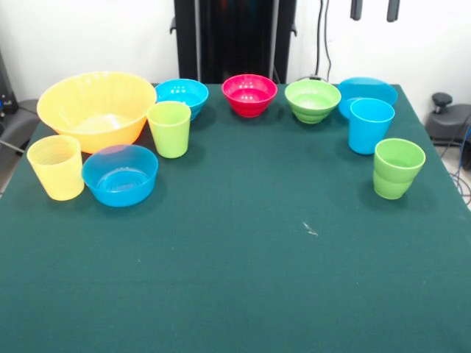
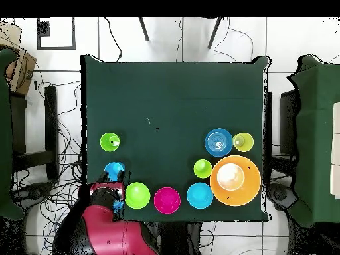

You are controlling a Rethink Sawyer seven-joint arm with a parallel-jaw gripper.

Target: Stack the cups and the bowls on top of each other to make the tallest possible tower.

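All pieces stand singly on the green table; nothing is stacked. In the front view: large yellow-orange bowl (image 1: 96,110), small blue bowl (image 1: 182,94), red bowl (image 1: 249,93), green bowl (image 1: 313,100), shallow blue bowl (image 1: 366,92), another blue bowl (image 1: 120,174). Cups: pale yellow (image 1: 55,167), yellow-green (image 1: 169,129), sky blue (image 1: 370,125), green stepped (image 1: 398,168). My gripper (image 1: 374,9) shows only two tips at the top edge, apart and empty, high above the shallow blue bowl. In the overhead view the gripper (image 2: 109,192) hides most of that bowl, beside the sky blue cup (image 2: 114,170).
The green table (image 1: 243,265) has a wide bare area in the middle and near side in the front view. The robot's black pedestal (image 1: 235,37) stands behind the red bowl. The red arm (image 2: 109,236) shows at the bottom left overhead.
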